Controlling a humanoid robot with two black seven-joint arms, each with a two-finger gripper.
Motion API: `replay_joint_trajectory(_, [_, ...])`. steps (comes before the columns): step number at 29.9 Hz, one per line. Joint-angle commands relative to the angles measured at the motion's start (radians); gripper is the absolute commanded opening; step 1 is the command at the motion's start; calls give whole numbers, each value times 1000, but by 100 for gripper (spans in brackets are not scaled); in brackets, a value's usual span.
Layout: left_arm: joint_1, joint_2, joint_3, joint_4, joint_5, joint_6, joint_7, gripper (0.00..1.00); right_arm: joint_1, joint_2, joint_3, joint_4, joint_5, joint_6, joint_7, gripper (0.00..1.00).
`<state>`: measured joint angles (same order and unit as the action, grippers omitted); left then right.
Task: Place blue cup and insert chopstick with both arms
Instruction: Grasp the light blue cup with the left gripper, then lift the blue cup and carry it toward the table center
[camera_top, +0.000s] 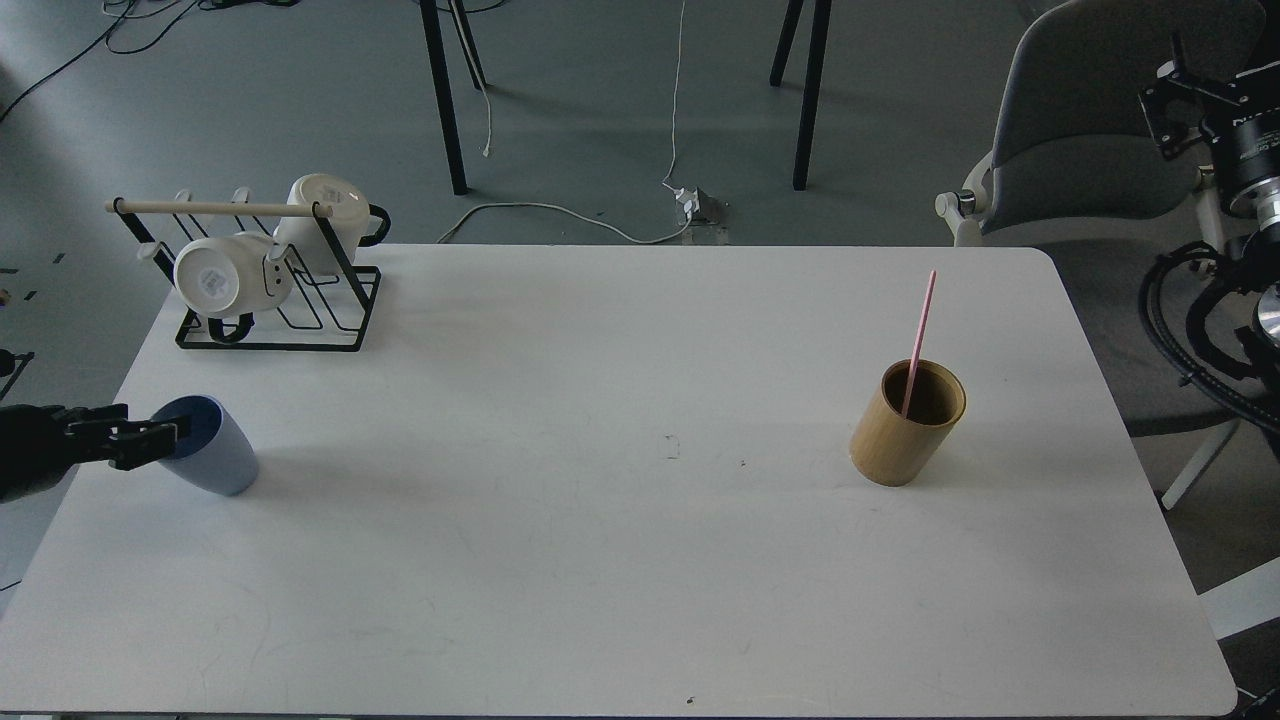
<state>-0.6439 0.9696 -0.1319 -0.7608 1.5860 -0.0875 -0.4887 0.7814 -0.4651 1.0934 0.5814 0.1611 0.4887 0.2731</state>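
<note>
Blue cup (212, 447) rim sits between left gripper's (165, 436) jaws.

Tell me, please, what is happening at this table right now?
The left gripper is at the rim of the blue cup near the table's left edge. The pink chopstick stands in the bamboo holder on the right, not yet in the cup. The right arm is off the table; its gripper state is unclear. Two white mugs hang on the wire rack.
</note>
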Motion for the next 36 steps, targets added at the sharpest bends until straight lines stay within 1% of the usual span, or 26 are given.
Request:
replay_joint_trajectory(1, [-2, -18, 0, 1, -1, 0, 0, 60, 1, 0, 3, 2, 0, 0, 0, 100])
replay_joint_trajectory(3, [-2, -23, -2, 1, -6, -2, 0, 55, 1, 0, -3, 3, 0, 0, -2, 100])
replay_joint_trajectory(6, [0, -26, -2, 3, -9, -2, 0, 44, 2, -1, -10, 3, 0, 0, -2, 100])
replay_joint_trajectory(9, [0, -40, -2, 29, -11, -3, 0, 37, 4, -3, -9, 3, 0, 0, -3, 100])
replay_joint_trajectory(11, [-2, -48, -2, 49, -14, -5, 0, 27, 4, -6, -10, 3, 0, 0, -2, 100])
replay_joint_trajectory(14, [-2, -46, -2, 54, -11, -8, 0, 16, 4, -6, -10, 3, -2, 0, -2, 100])
replay_joint_trajectory(18, [1, -46, -2, 52, -9, -8, 0, 7, 2, -6, -10, 5, 0, 0, -2, 100])
replay_joint_trajectory(22, [-3, -42, -2, 22, -3, -6, 0, 2, 4, -4, -23, 11, -3, 0, -6, 100])
replay_joint_trajectory(25, [-22, -22, -5, -35, -3, -8, 0, 1, 21, -10, -50, 14, -14, 0, -6, 100])
replay_joint_trajectory(27, [-55, 3, -5, -70, -3, -14, 0, 1, 64, -15, -76, 12, -14, 0, -8, 100])
replay_joint_trajectory(29, [-94, 40, -5, -145, -1, -32, 0, 1, 94, -18, -95, 14, -14, 0, -9, 100])
replay_joint_trajectory(33, [-166, 142, -6, -348, -1, -121, 0, 0, 125, -24, -104, 14, -14, 0, -12, 100])
replay_joint_trajectory(36, [-249, 161, -8, -492, 0, -205, 0, 0, 137, -23, -130, 20, -17, 0, -14, 100])
